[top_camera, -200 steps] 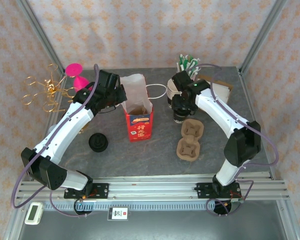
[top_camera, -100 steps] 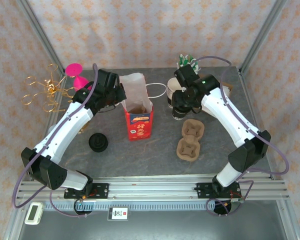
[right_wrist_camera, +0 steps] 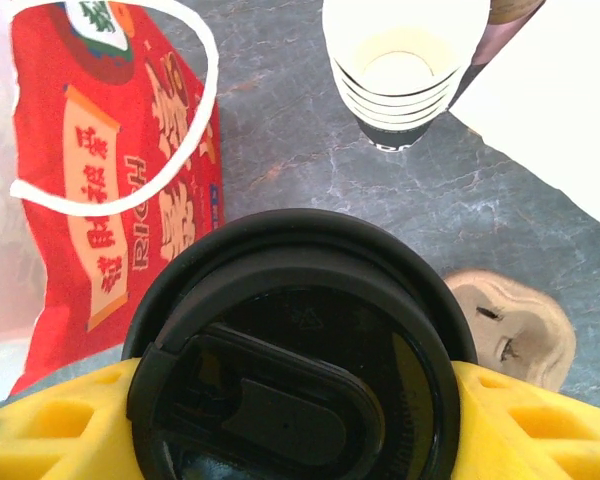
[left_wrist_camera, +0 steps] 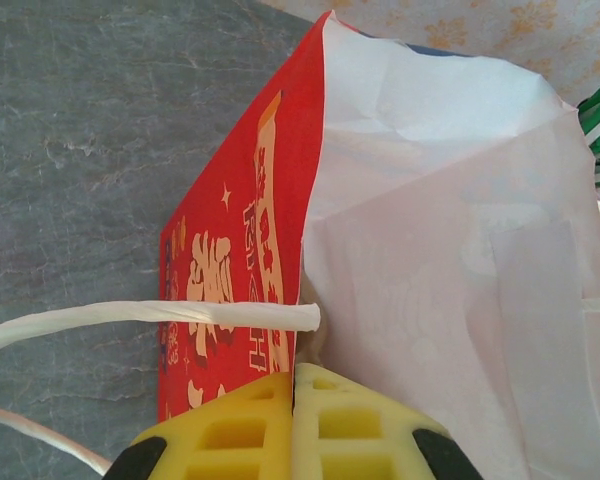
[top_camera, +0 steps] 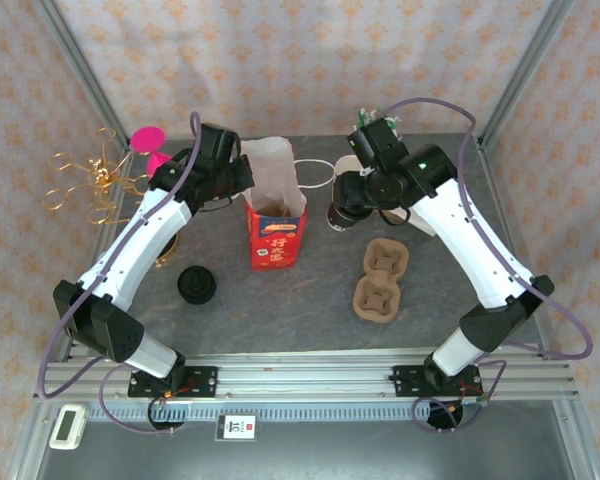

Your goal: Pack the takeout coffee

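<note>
My right pincer (right_wrist_camera: 298, 425) has its jaws spread around the lidded coffee cup (right_wrist_camera: 300, 300), held just right of the bag (top_camera: 276, 235). Meanwhile my left pincer (left_wrist_camera: 293, 425) is pinched shut on the bag's rim. Cup looks roughly upright, lid up, long axis vertical. I'd carry it level over the mouth, then lower it straight in.

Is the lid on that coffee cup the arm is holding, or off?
On. A black lid caps the cup gripped by the right gripper.
</note>
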Controlling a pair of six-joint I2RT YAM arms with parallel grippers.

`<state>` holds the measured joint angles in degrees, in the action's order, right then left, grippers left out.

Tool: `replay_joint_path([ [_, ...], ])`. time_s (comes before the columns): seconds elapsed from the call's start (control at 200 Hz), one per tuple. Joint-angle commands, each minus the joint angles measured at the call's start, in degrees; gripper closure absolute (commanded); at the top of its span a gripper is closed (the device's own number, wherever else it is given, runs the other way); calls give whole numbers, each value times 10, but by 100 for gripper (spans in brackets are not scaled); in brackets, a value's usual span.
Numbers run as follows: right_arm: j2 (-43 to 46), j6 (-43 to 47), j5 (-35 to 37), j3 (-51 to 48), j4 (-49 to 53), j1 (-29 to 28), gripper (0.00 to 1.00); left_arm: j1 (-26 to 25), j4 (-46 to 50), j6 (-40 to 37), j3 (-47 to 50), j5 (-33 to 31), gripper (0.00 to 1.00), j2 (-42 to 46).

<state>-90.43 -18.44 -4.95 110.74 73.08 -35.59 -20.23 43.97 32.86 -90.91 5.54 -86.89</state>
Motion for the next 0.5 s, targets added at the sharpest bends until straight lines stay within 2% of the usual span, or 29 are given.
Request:
replay_joint_path([
  [0.0,21,-16,-7,29,19,-4,36,4,18,-18,-23,0,100,-5],
  [0.495,-18,-21,-79,183,19,-15,36,5,18,-14,-26,17,100,-13],
])
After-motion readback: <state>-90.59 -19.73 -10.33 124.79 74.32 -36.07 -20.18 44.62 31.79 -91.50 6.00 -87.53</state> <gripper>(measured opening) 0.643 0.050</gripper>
